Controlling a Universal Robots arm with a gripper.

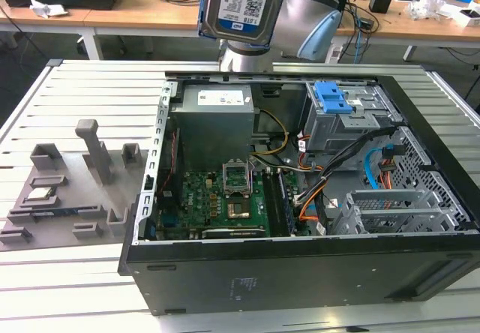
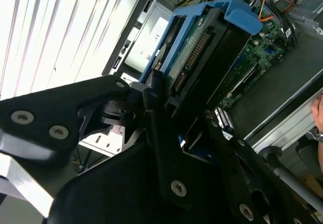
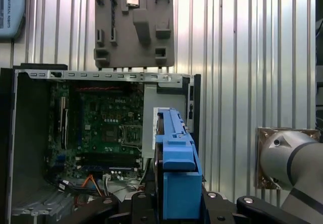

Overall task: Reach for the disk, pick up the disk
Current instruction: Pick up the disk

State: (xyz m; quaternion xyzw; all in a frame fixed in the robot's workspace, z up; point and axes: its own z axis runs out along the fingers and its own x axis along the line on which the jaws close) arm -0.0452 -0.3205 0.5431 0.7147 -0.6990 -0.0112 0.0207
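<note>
While it hangs gripped, silver disk [image 1: 244, 3], blue-framed, white label

The disk [image 1: 241, 1] is silver, with a white-and-blue printed label and a bright blue frame. Behind it the robot arm [image 1: 311, 14] is silver-grey with a pale blue cap. The computer case [image 1: 300, 277] is black and its motherboard [image 1: 217, 194] green, with a blue latch [image 1: 334, 97] at the case's one o'clock. The fixture plate [image 1: 67, 190] is plain grey. The tabletop [image 1: 75, 85] is pale, striped with ribs.
</note>
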